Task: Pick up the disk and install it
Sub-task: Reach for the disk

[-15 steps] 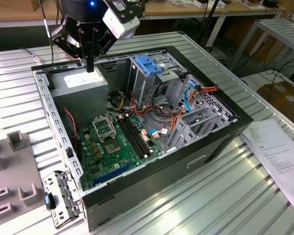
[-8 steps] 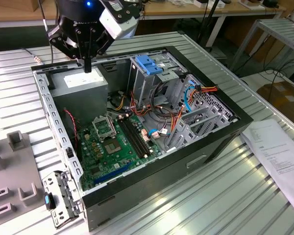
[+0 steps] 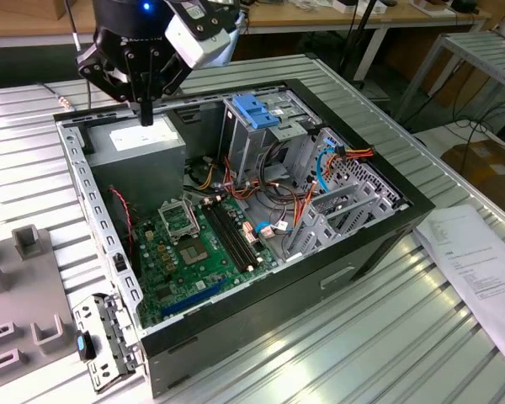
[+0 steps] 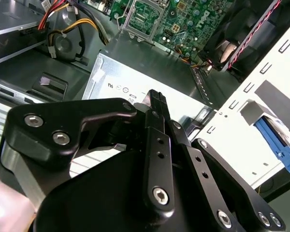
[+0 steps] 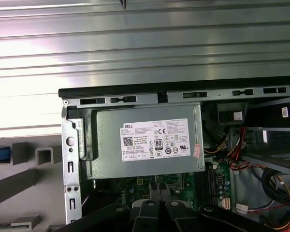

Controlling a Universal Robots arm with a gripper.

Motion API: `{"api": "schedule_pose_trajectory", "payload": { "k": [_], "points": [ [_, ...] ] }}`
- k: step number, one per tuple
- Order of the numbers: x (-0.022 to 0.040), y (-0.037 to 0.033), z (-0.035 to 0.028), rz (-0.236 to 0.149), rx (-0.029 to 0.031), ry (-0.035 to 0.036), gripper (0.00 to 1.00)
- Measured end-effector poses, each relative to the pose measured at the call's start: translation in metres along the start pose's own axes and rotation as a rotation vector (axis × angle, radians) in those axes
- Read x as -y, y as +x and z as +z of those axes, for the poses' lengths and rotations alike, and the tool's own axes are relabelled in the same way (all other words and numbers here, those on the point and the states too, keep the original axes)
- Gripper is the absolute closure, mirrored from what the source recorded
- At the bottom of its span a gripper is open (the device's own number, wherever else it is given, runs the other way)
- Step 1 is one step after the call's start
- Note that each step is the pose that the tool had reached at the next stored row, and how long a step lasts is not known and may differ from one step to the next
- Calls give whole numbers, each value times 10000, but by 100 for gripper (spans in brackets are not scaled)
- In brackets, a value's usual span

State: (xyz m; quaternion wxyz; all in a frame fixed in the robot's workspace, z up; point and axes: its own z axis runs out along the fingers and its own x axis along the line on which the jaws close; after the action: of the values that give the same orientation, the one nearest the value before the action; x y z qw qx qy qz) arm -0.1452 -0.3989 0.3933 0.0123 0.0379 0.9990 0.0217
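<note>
The claw (image 3: 146,116) hangs just above the grey power supply box (image 3: 139,145) in the computer case's (image 3: 278,296) far corner, at the exterior view's left. Its fingers look clenched on nothing.

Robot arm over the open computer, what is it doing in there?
The robot arm's gripper hangs over the open computer case, just above the grey power supply box in one corner. Its jaws look shut with nothing between them, so it is carrying nothing right now.
</note>
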Motion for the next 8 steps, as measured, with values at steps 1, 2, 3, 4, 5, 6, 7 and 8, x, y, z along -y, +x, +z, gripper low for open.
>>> {"api": "schedule_pose_trajectory", "payload": {
  "k": [1,2,3,4,5,6,7,8],
  "points": [
    [0,4,0,-1,0,0,89],
    [0,8,0,0,-1,0,89],
    [1,12,0,0,-2,0,89],
    [1,16,0,0,-3,0,89],
    [1,20,0,0,-4,0,89],
    [2,25,0,0,-5,-1,89],
    [2,29,0,1,-6,0,89],
    [3,38,0,1,-7,0,89]
  ]
}}
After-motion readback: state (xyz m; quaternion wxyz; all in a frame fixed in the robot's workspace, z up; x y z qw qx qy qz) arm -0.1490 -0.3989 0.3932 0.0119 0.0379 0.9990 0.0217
